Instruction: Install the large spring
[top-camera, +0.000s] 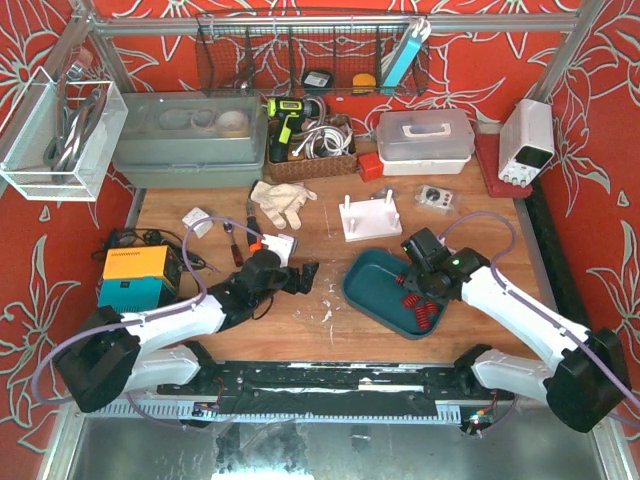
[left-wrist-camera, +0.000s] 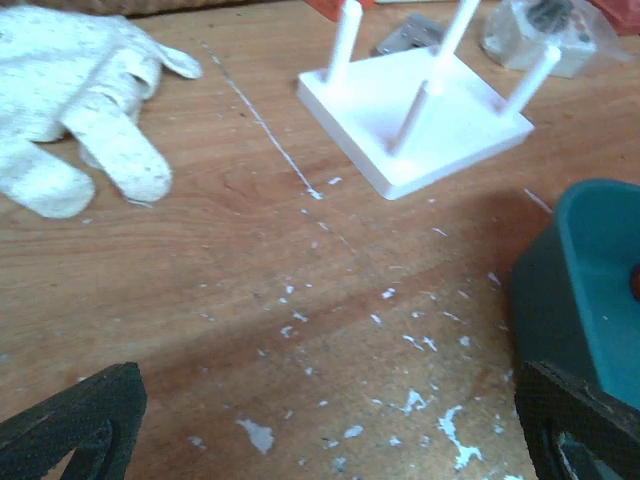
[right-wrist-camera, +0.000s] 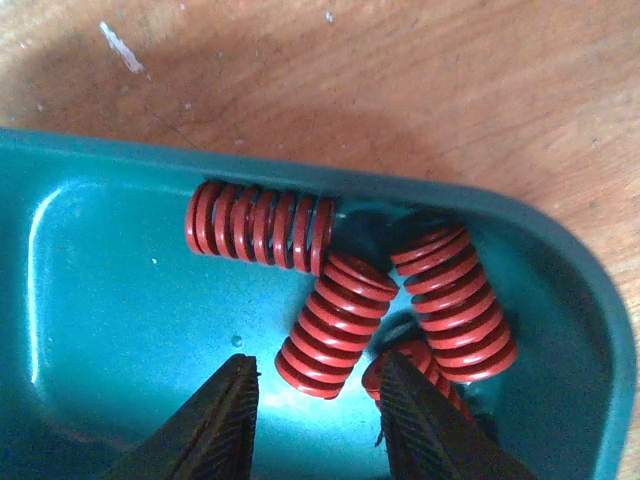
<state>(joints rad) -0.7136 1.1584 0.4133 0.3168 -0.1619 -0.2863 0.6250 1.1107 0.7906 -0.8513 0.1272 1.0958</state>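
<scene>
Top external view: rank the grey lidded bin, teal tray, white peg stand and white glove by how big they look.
1. grey lidded bin, clearly largest, though it sits farthest back
2. teal tray
3. white peg stand and white glove: these look about alike, so I won't rank them

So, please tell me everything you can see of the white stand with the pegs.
The white peg stand is a flat square plate, seemingly plastic, with at least three thin round pegs standing upright. No spring sits on any peg. It lies flat on the wooden table, beyond the teal tray, touching neither the tray nor the glove.
</scene>
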